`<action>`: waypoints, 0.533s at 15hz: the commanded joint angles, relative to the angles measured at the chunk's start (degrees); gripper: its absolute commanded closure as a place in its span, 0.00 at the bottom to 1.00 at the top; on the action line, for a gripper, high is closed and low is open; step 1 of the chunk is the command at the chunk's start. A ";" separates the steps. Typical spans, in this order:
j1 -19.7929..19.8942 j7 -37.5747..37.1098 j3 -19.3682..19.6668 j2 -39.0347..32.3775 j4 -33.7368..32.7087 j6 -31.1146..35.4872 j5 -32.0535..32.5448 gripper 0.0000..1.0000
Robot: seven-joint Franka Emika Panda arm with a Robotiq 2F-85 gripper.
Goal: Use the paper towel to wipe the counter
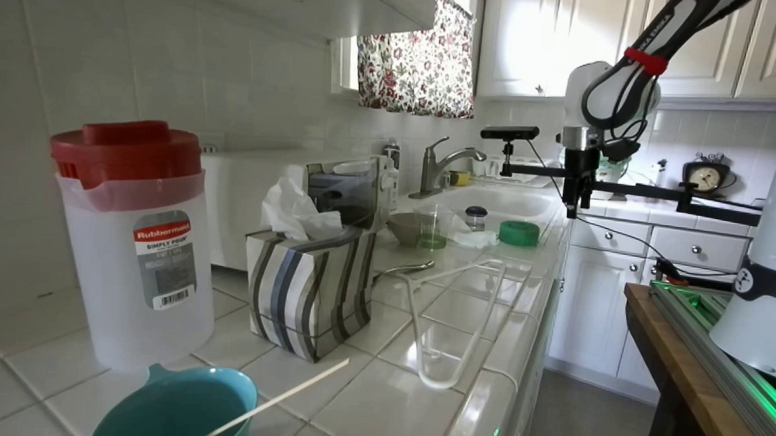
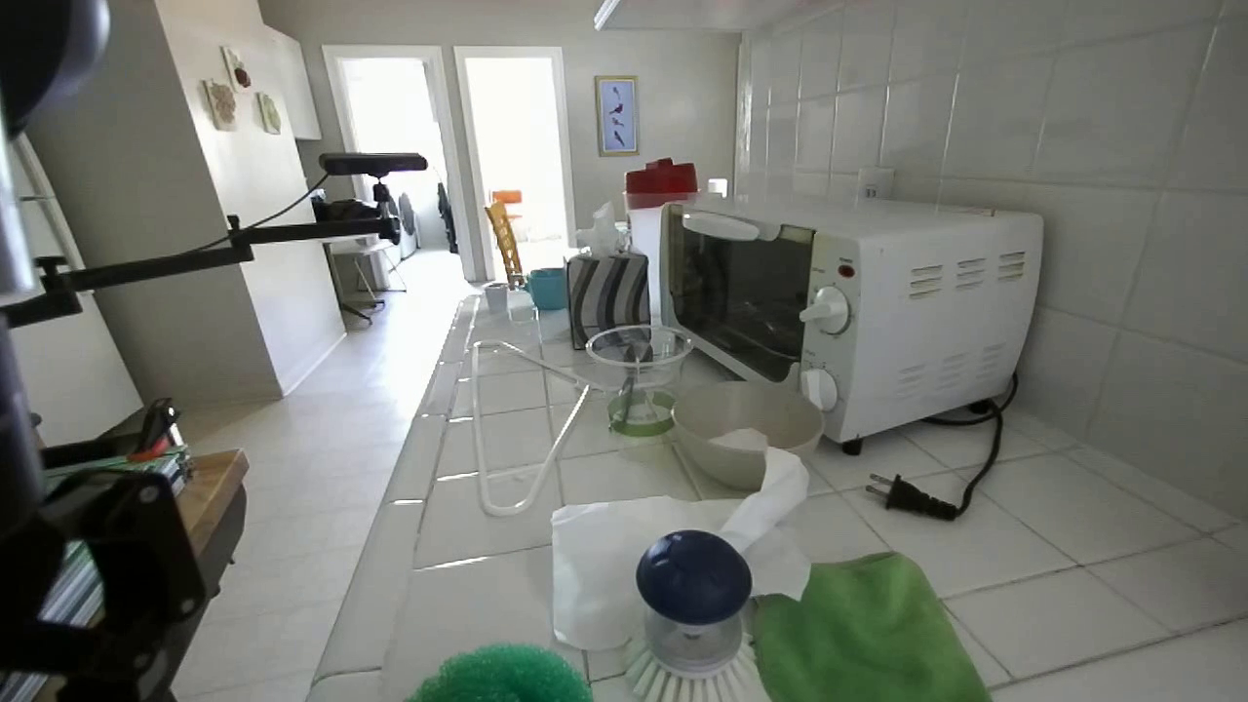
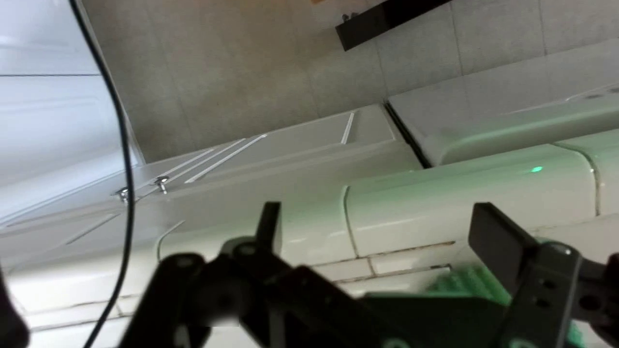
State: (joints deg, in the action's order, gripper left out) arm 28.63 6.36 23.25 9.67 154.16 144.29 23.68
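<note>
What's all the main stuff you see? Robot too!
Tiled counter: 1, white, along white wall
Boxy toaster oven: 1, white, by wall
Lidded pitcher: 1, red-topped, on counter
Tissue box: 1, striped grey, near pitcher
Round cup: 1, turquoise, near pitcher
Triangular frame: 1, white, on counter
Round bowl: 1, beige, near oven
Plastic tumbler: 1, clear, near bowl
Paper towel: 1, white, near bowl
Flat cloth: 1, green, on counter
Round brush: 1, blue-topped, near cloth
Mesh scrubber: 1, green, near brush
Curved faucet: 1, silver, at white sink
Robot arm: 1, mostly white, beside counter
Jaws: 1 pair, black, open, below arm
</note>
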 commanded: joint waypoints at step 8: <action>-1.45 -4.12 -0.98 -5.68 -0.06 24.93 -0.52 0.00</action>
State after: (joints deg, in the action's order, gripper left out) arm 28.22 1.72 22.14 6.78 153.91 163.40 26.23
